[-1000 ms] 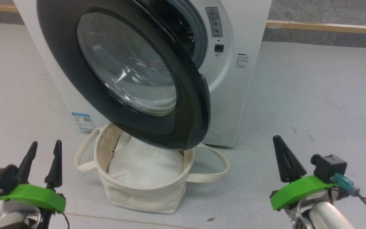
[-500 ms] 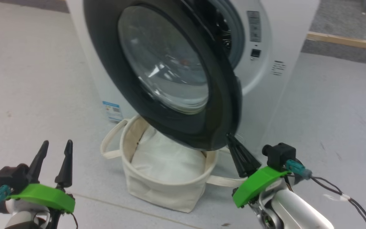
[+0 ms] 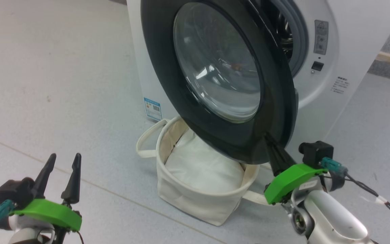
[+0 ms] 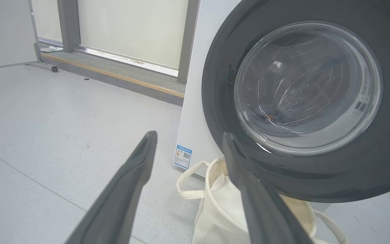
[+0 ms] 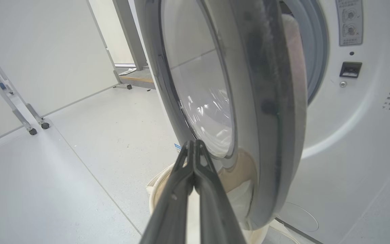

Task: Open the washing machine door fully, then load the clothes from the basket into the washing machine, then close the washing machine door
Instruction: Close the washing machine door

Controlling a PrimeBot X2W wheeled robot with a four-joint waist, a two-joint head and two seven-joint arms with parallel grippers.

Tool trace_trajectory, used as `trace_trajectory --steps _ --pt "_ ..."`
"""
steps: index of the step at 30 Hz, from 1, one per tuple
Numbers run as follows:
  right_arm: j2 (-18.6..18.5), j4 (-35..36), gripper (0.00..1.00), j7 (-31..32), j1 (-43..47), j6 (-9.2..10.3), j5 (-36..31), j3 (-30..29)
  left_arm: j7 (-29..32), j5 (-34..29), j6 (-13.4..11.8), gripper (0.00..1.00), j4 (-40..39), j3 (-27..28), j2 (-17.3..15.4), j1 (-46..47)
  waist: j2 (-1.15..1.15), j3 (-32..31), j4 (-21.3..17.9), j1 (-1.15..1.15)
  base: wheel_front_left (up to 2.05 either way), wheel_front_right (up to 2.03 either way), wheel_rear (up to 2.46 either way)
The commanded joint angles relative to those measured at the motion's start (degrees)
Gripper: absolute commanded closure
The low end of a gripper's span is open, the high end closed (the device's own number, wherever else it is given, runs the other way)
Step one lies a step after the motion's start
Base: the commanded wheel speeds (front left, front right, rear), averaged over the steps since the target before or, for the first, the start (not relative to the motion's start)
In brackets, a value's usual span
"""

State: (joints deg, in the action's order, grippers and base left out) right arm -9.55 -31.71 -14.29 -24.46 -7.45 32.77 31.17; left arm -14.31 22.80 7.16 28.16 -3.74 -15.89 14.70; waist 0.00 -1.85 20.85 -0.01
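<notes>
The washing machine (image 3: 350, 44) stands white at the upper right. The washing machine door (image 3: 168, 74), black-rimmed with a glass bowl, is swung partway out over the basket (image 3: 195, 200). White padding (image 3: 205, 166) lies in the basket. Through the door glass a bluish scrap of the clothes (image 4: 272, 116) with an orange spot shows faintly. My right gripper (image 3: 269, 137) is shut and empty, its tip at the door's lower rim; whether it touches is unclear. In the right wrist view my right gripper (image 5: 194, 142) points past the door's edge (image 5: 269, 101). My left gripper (image 3: 64, 156) is open and empty, low at the left.
Grey floor spreads to the left and front. A blue label (image 4: 183, 156) sits low on the machine's side. A wheeled metal frame (image 5: 29, 125) stands far left, and a raised ledge with a wooden strip (image 4: 113, 76) runs behind the machine.
The head camera has turned, shifting the machine rightward in the picture. My right gripper has moved from out at the right in to the door's lower rim. The left gripper has stayed open.
</notes>
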Motion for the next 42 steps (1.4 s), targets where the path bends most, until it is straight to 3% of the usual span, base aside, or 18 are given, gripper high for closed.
trace_trajectory --steps 1,24,34,42 --pt "-0.39 1.14 1.00 -0.71 -2.77 -0.03 -0.35 -0.67 -0.69 0.37 0.33 0.00 -1.76 1.72 -2.04 2.17 0.00 0.80 0.32 0.01 0.00 0.00 0.00" --pt "-4.49 1.56 1.00 -0.71 -10.40 -0.03 -5.99 -12.33 -0.69 2.45 0.33 0.00 -5.39 1.52 -2.55 4.82 0.00 12.26 -0.61 0.01 0.00 0.00 0.00" --pt "-7.24 1.37 1.00 -0.71 -19.48 -0.03 -8.48 -17.00 -0.69 3.26 0.33 0.00 -7.82 2.81 -2.78 7.46 0.00 20.56 -0.36 0.01 0.00 0.00 0.00" --pt "-7.70 -2.20 1.00 -0.71 -26.39 -0.03 -7.31 -22.09 -0.69 3.11 0.33 0.00 -7.69 2.70 -2.74 8.84 0.00 21.97 -0.23 0.01 0.00 0.00 0.00"
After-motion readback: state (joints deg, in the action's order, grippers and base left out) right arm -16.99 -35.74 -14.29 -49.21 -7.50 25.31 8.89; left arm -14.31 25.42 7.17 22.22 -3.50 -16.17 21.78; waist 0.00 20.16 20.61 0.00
